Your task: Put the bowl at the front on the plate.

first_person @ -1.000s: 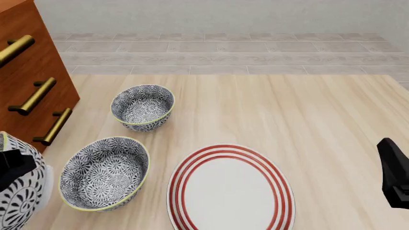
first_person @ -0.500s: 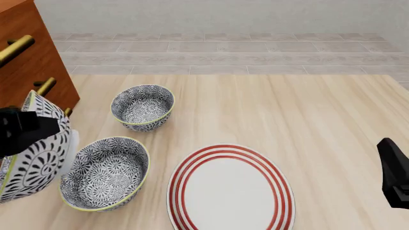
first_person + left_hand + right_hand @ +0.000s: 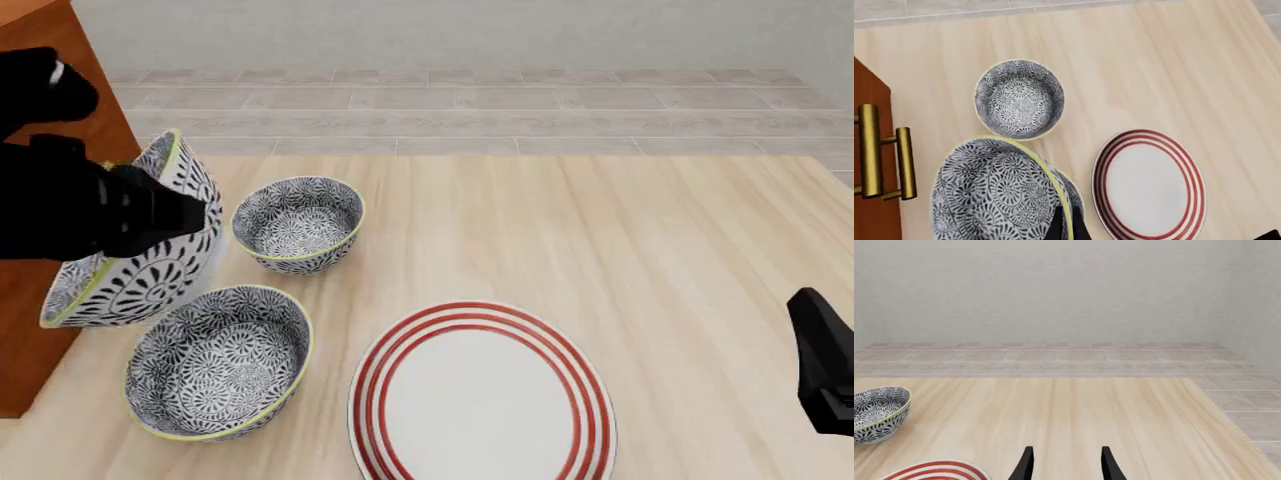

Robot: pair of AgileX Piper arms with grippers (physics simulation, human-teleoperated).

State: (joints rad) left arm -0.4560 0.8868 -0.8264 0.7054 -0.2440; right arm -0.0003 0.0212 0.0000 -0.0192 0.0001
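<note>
The left gripper (image 3: pixel 160 215) is clamping the tilted bowl (image 3: pixel 134 255) beside two other bowls (image 3: pixel 220 360), left of the plate (image 3: pixel 483 395); a cabinet (image 3: pixel 40 150) is standing just behind. The right gripper (image 3: pixel 1064 465) is hanging open.

We see the plate (image 3: pixel 483 400) cut off by the front view's lower edge, the right gripper (image 3: pixel 825 362) by its right edge; the left arm hides part of the lifted bowl (image 3: pixel 140 262).

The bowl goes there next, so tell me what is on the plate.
Nothing lies on the plate: white middle and red rings are bare. Nothing covers it; the front view crops its near edge. The left hand holds the bowl well aside.
</note>
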